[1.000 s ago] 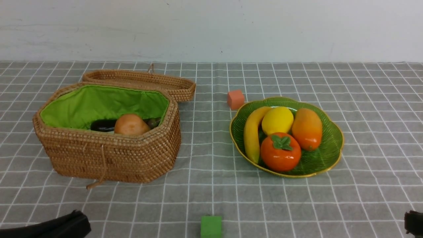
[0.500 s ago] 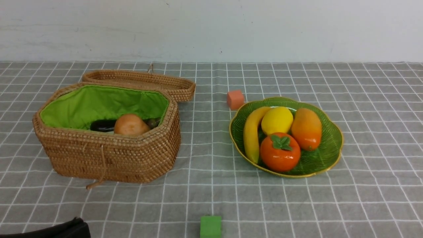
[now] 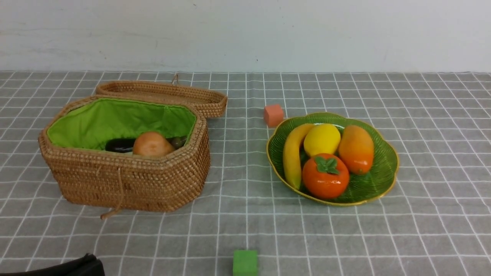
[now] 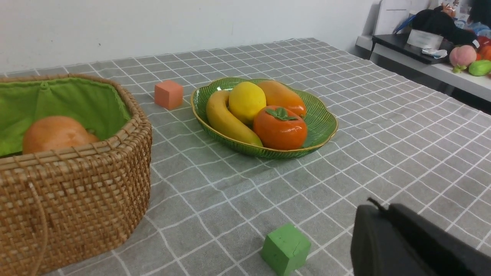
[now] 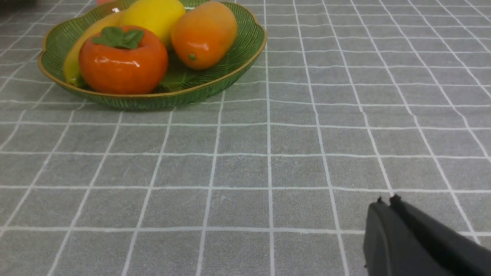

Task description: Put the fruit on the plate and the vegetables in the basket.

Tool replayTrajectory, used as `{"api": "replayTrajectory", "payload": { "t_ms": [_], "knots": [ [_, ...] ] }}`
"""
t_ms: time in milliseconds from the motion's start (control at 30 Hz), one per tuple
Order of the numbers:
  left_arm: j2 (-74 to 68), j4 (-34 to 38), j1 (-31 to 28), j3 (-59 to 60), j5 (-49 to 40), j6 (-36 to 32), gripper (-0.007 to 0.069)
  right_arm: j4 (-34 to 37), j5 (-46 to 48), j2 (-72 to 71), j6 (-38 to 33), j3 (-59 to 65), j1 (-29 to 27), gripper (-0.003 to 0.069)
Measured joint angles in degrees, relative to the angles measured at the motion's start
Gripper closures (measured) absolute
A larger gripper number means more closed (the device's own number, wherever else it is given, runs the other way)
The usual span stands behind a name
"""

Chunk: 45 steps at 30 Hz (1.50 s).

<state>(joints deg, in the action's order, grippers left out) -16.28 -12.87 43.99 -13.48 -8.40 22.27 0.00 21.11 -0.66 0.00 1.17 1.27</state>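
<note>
The green plate (image 3: 379,180) (image 4: 318,119) (image 5: 230,73) holds the fruit: banana (image 3: 292,153), lemon (image 3: 322,140), mango (image 3: 356,148) and persimmon (image 3: 325,177). The open wicker basket (image 3: 126,184) (image 4: 76,191) holds the vegetables: a tan potato (image 3: 152,145) (image 4: 55,132) and a dark eggplant (image 3: 119,145) show above its rim. My left gripper (image 4: 378,207) is shut and empty, high above the table's near left edge (image 3: 82,264). My right gripper (image 5: 384,201) is shut and empty above bare cloth, near the plate's side; it is out of the front view.
A small orange cube (image 3: 273,115) (image 4: 168,94) sits just behind the plate. A small green cube (image 3: 245,263) (image 4: 285,249) lies at the near edge, close to my left gripper. The basket's lid (image 3: 165,96) lies open behind it. A side table with clutter (image 4: 441,50) stands beyond the cloth.
My right gripper has drawn back out of the front view at the lower right. The left gripper has slid slightly lower in the corner. Fruit and vegetables have not moved.
</note>
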Motion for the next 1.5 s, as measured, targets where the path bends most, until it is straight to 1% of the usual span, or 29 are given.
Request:
{"api": "replayTrajectory", "payload": {
  "t_ms": [367,533,600,667,733,767,800,867,900,933,1000,1100,1133,1233,1267,1367,1500],
  "knots": [
    [0.0,0.0,0.0,0.0,-1.9,0.0,0.0585,0.0,0.06,0.0,0.0,0.0,0.0,0.0666],
    [0.0,-0.12,-0.1,0.63,-0.98,0.0,0.0585,0.0,0.12,0.0,0.0,0.0,0.0,0.0666],
    [0.38,1.02,-2.28,1.76,1.51,-1.16,0.0592,0.0,0.12,0.0,0.0,0.0,0.0,0.0666],
    [1.98,5.11,-7.63,3.23,3.97,-3.6,0.0632,0.0,0.17,0.0,0.0,0.0,0.0,0.0666],
    [5.22,10.34,-15.56,5.09,5.69,-7.38,0.0638,0.0,0.17,0.0,0.0,0.0,0.0,0.0662],
    [5.22,10.34,-15.56,5.29,5.78,-7.71,0.0638,0.0,0.17,0.0,0.0,0.0,0.0,0.0662],
    [8.31,12.87,-21.36,7.1,5.78,-9.56,0.0638,0.0,0.17,0.0,0.0,0.0,0.0,0.066],
    [12.3,14.88,-27.34,9.11,4.98,-10.83,0.0638,0.0,0.17,0.0,0.0,0.0,0.0,0.0659],
    [15.17,15.43,-32.45,11.09,3.54,-11.2,0.0638,0.0,0.17,0.0,0.0,0.0,0.0,0.0657],
    [15.67,15.58,-32.94,11.34,3.43,-11.24,0.0638,0.0,0.17,0.0,0.0,0.0,0.0,0.0657],
    [16.68,15.89,-37.34,14.13,1.54,-11.39,0.0638,0.0,0.17,0.0,0.0,0.0,0.0,0.0655],
    [16.74,15.87,-38.86,14.83,-3.26,-10.11,0.0638,0.0,0.17,0.0,0.0,0.0,0.0,0.0655],
    [16.74,15.63,-39.06,14.95,-7.31,-8.99,0.0638,0.0,0.17,0.0,0.0,0.0,0.0,0.0653],
    [16.74,15.36,-39.1,15.16,-11.54,-7.57,0.0638,0.0,0.17,0.0,0.0,0.0,0.0,0.0651],
    [16.74,15.36,-39.1,15.28,-13.38,-5.89,0.0638,0.0,0.17,0.0,0.0,0.0,0.0,0.0648],
    [16.74,15.35,-39.1,15.28,-13.54,-3.41,0.0638,0.0,0.17,0.0,0.0,0.0,0.0,0.0645],
    [16.74,15.35,-39.1,15.28,-13.54,-2.61,0.0638,0.0,0.17,0.0,0.0,0.0,0.0,0.0641]
  ]
}}
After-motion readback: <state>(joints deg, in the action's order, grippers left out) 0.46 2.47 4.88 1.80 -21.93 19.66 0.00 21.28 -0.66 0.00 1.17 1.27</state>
